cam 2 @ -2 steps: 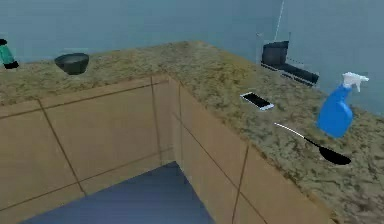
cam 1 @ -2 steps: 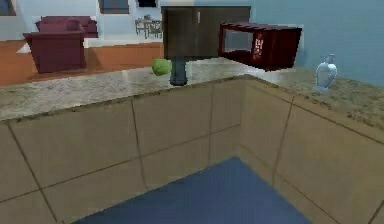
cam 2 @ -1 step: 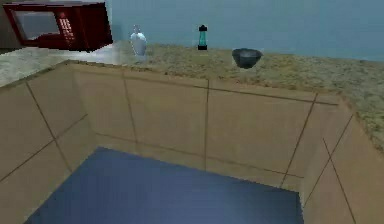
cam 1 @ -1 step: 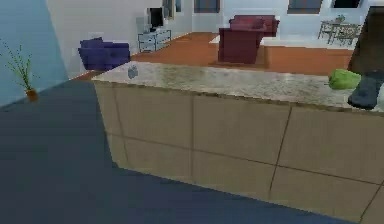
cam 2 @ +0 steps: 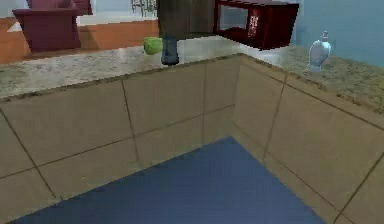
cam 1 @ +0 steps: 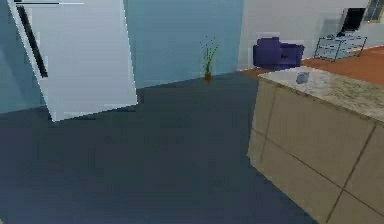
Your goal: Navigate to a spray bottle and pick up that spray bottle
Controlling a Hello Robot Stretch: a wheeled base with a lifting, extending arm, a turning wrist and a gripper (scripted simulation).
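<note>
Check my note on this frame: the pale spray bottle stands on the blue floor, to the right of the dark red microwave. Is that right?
Not quite. The pale spray bottle stands on the granite countertop, not on the blue floor; the arm side view shows it. The rest holds: it is to the right of the dark red microwave.

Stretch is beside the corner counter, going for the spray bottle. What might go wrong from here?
1. The spray bottle is pale against a pale wall, so it may be missed.
2. The counter wraps two sides; turning the base could bump its fronts.
3. The microwave stands near the bottle on that counter; a reach may clip it.
</note>
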